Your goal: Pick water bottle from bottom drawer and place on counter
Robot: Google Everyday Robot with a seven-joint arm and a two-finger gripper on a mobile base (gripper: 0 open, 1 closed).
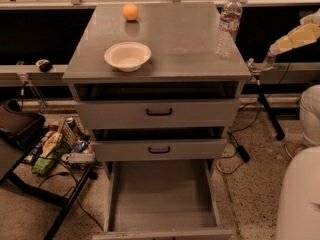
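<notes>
The water bottle (228, 25), clear and ribbed with a white cap and a pale label band, stands upright on the counter (175, 36) near its right edge. My gripper (279, 45) is out past the counter's right side, at about the height of the bottle's middle and well apart from it. It holds nothing. The bottom drawer (161, 194) is pulled open below, with its grey floor bare.
A white bowl (127, 55) and an orange ball (130, 11) sit on the left half of the counter. A small clear bottle (270, 59) stands right of the cabinet, just under the gripper. Bags and cables (55, 145) lie on the floor at left. My white body (300, 199) fills the lower right.
</notes>
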